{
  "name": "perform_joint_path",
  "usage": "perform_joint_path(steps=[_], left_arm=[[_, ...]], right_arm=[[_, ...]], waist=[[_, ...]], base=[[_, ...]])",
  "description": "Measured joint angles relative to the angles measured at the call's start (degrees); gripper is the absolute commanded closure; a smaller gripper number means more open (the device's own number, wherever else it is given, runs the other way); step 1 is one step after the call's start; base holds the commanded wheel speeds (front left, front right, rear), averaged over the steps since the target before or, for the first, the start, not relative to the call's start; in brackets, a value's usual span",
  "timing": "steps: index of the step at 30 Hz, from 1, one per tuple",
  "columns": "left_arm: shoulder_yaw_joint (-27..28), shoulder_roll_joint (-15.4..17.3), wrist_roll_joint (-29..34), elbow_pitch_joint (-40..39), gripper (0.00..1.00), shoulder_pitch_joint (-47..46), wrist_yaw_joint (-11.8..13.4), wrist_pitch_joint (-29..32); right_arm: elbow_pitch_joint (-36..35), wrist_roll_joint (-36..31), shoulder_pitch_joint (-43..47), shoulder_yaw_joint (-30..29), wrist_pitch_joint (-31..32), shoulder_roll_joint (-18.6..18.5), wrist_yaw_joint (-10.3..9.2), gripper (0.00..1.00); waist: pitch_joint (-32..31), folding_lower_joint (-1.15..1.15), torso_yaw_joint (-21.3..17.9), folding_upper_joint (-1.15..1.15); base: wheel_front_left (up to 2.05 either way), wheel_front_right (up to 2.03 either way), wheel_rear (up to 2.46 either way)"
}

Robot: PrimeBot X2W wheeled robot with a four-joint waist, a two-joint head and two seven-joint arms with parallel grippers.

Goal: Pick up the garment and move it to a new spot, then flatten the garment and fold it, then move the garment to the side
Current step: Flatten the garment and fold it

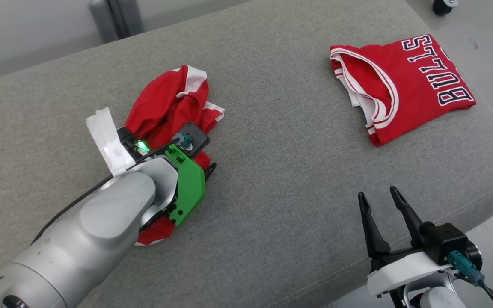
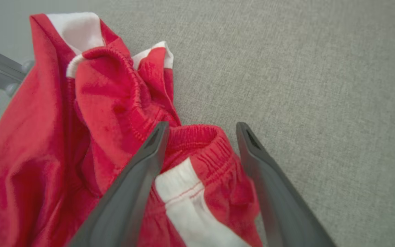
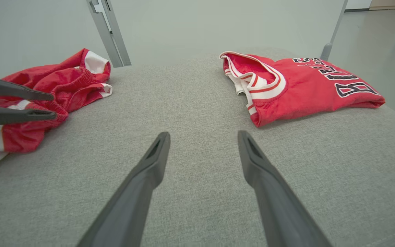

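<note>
We see two garments on the grey cushion (image 1: 280, 149): one crumpled pair of red shorts (image 1: 165, 102) on the left and one folded red jersey (image 1: 400, 85) at the far right, well apart from each other. We judge that the shorts are the garment to handle now, because the jersey is already folded and lies to the side.

The left gripper (image 2: 201, 128) is directly over the shorts, pointing down into the heap. Its two fingers are spread wide and hold nothing. In the left wrist view, a fold of the elastic waistband with a white stripe lies just between them, so the cloth to take is straight ahead of the fingertips and not to one side.

In the head view the heap is longer than it is wide. Its long axis runs from the near side, under the left wrist, to the far side.

The right gripper (image 1: 378, 192) is at the near right edge of the cushion, also spread wide and empty, and is well apart from both garments. The left arm is clearly the nearer one to the shorts. We think the pick-up is not yet done.
</note>
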Motion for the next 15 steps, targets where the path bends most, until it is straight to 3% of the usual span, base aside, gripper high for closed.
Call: perform_joint_path(steps=[7, 15], left_arm=[[-2.10, 0.31, -2.80, 3.21, 0.00, 0.12, 0.00, 4.00], [-2.47, 2.59, -3.57, -2.29, 0.00, 0.65, 0.01, 10.01]], right_arm=[[0.29, 0.49, -0.38, -0.09, 0.00, 0.04, 0.00, 0.00], [0.57, 0.08, 0.54, -1.45, 0.00, 0.05, 0.00, 0.00]], waist=[[0.76, 0.00, -1.10, 0.00], [-0.87, 0.00, 0.97, 0.00]], base=[[0.00, 0.00, 0.00], [0.00, 0.00, 0.00]])
